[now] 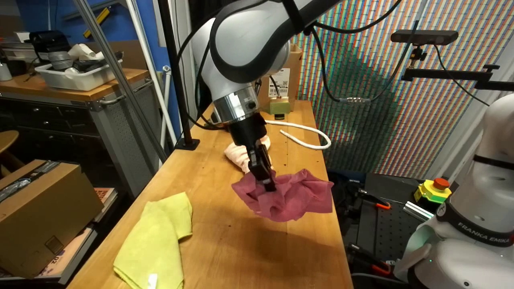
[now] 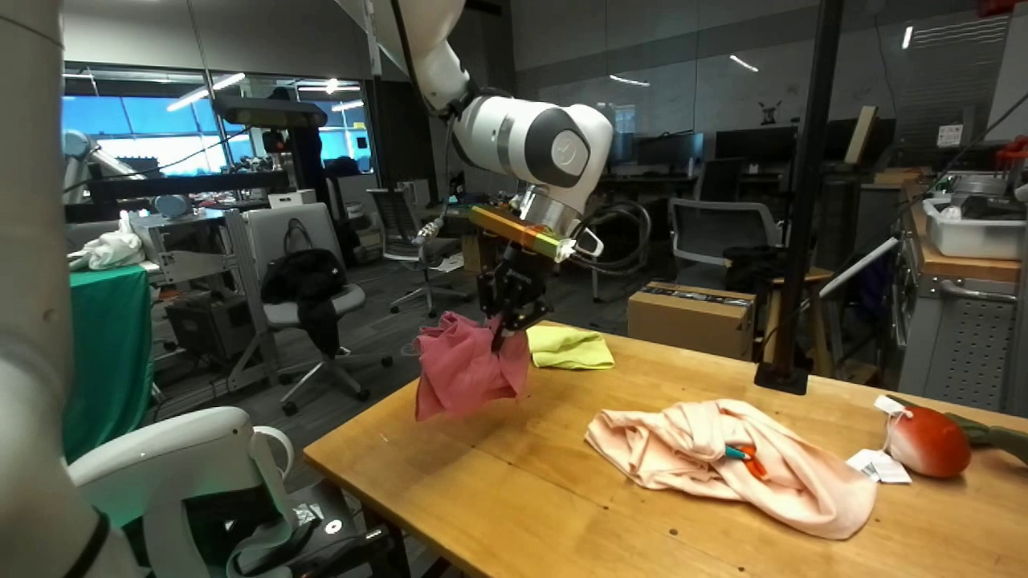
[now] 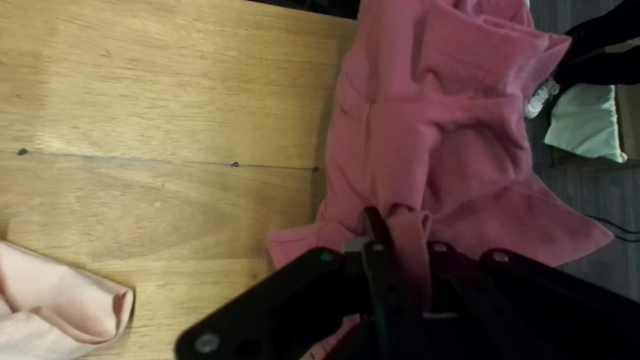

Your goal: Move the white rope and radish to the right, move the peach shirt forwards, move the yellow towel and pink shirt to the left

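Biggest first: one table, one arm over it, so we skip which hand is nearer. The gripper is clamped on a fold of the pink shirt, held up off the table near its edge. The relation that counts: in an exterior view we see the shirt's bulk droop toward 4 o'clock from the gripper, long axis roughly 9 to 3, with the yellow towel on the table at 8 o'clock from the gripper, well apart; if left means the robot's own left, we judge the coming move is a carry toward 7 o'clock, then a release near the towel. In the wrist view the shirt spreads toward 12 o'clock and seems to reach past the edge, so we'd watch for it sliding off.

Counts, going down: pink shirt, one, in the air; peach shirt, one, on the table at 4 o'clock from the gripper in an exterior view; yellow towel, one; white rope, one, bent back, at 1 o'clock from the gripper in an exterior view; radish, one, at 3 o'clock from the peach shirt, near it; teal-and-orange item, one, in the peach folds, can't tell what.
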You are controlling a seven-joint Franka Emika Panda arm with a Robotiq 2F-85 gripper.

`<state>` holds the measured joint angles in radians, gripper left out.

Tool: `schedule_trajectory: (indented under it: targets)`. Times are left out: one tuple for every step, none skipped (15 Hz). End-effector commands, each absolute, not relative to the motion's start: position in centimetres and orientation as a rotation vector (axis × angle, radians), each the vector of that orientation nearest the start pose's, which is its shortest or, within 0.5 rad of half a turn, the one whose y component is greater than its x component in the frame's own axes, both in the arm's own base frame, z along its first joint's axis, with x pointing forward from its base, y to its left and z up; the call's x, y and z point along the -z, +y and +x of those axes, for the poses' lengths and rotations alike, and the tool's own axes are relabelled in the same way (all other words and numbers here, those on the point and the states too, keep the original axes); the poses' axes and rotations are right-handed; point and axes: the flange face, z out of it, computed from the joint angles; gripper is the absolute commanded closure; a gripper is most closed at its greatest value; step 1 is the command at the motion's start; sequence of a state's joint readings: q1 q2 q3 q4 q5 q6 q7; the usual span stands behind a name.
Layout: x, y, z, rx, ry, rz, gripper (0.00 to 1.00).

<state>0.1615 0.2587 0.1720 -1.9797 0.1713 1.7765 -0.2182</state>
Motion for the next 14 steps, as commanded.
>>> schedule_trajectory:
  targets:
    - [-30.5,23.0,47.7,-0.663,-0.858,-2.853,0.98]
    - [-29.8,24.0,47.0,-0.657,-0.897,-2.862,0.98]
    - [-29.1,25.0,46.3,-0.648,-0.921,-2.869,0.98]
    - [-28.4,25.8,45.7,-0.656,-0.94,-2.868,0.98]
    - [-27.8,26.6,45.2,-0.64,-0.965,-2.875,0.98]
    - [-27.4,27.2,45.0,-0.607,-0.984,-2.885,0.98]
    - [-26.8,27.6,44.9,-0.571,-1.018,-2.891,0.98]
    - [-26.3,27.8,45.3,-0.536,-1.039,-2.915,0.98]
    - [-25.8,27.8,45.6,-0.518,-1.042,-2.915,0.98]
    - [-25.7,27.7,45.9,-0.472,-1.025,-2.926,0.98]
    - [-25.5,27.7,46.2,-0.448,-1.014,-2.928,0.98]
    - [-25.4,27.6,46.5,-0.422,-1.002,-2.929,0.98]
    - [-25.2,27.5,46.7,-0.398,-0.988,-2.936,0.98]
    - [-25.0,27.4,46.9,-0.39,-0.978,-2.938,0.98]
